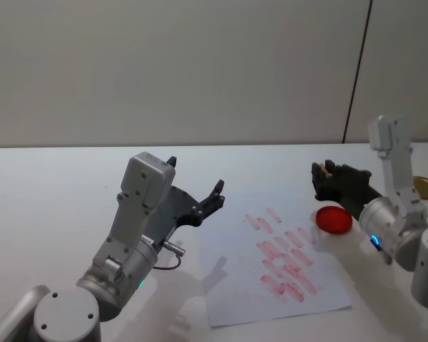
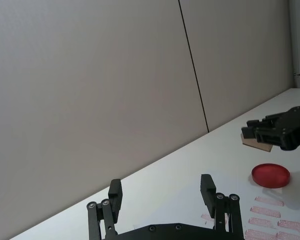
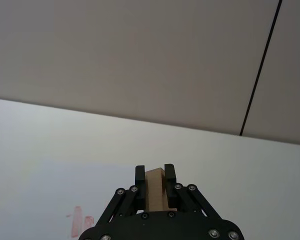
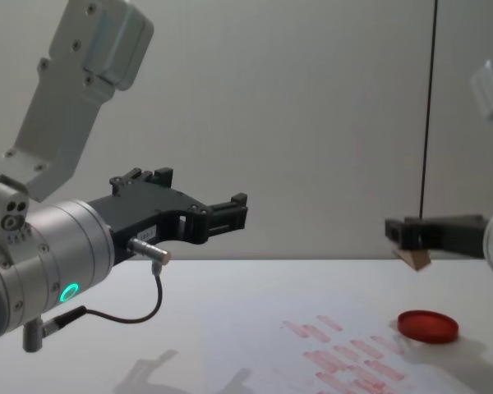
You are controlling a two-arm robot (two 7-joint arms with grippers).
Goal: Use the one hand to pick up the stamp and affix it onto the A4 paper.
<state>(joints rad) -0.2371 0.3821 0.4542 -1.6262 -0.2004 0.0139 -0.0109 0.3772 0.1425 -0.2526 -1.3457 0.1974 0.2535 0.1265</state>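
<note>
My right gripper (image 1: 321, 173) hovers above the table at the right, shut on the light-tan wooden stamp (image 3: 155, 189), which also shows as a tan block (image 4: 412, 258) under the black fingers in the chest view. It hangs just behind and above the round red ink pad (image 1: 334, 219). The A4 paper (image 1: 235, 285) lies flat on the table in front of me, printed with rows of red-pink marks (image 1: 289, 267). My left gripper (image 1: 196, 187) is raised over the table left of the paper, open and holding nothing.
The white table (image 1: 50, 192) runs back to a grey wall. A round gold lid (image 1: 426, 187) lies at the far right near the right arm's base. The red ink pad (image 4: 427, 325) sits just off the paper's right edge.
</note>
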